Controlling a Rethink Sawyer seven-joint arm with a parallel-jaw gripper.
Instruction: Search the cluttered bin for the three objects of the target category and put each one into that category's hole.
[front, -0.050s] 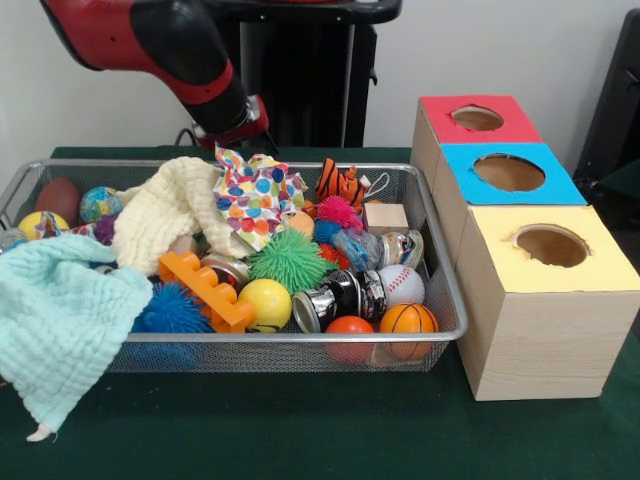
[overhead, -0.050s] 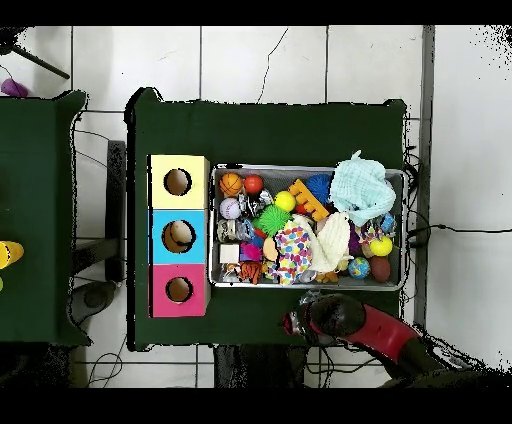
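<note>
A dark green cloth-covered table (front, -0.050s: 300, 430) is filling the foreground, and a pale off-white wall (front, -0.050s: 500, 50) is standing behind it. From above, a floor of large white tiles with dark grout lines (overhead, -0.050s: 260, 60) is surrounding the table. A second green-covered table (overhead, -0.050s: 40, 210) is sitting beside the first, across a narrow gap. Thin black cables (overhead, -0.050s: 95, 135) are trailing across the tiles between them.

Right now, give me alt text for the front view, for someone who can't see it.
A wire mesh bin on a green table is crammed with balls, cloths and toys. Beside it stands a wooden box row with red, blue and yellow tops, each with a round hole. The red and black arm reaches down behind the bin.
</note>
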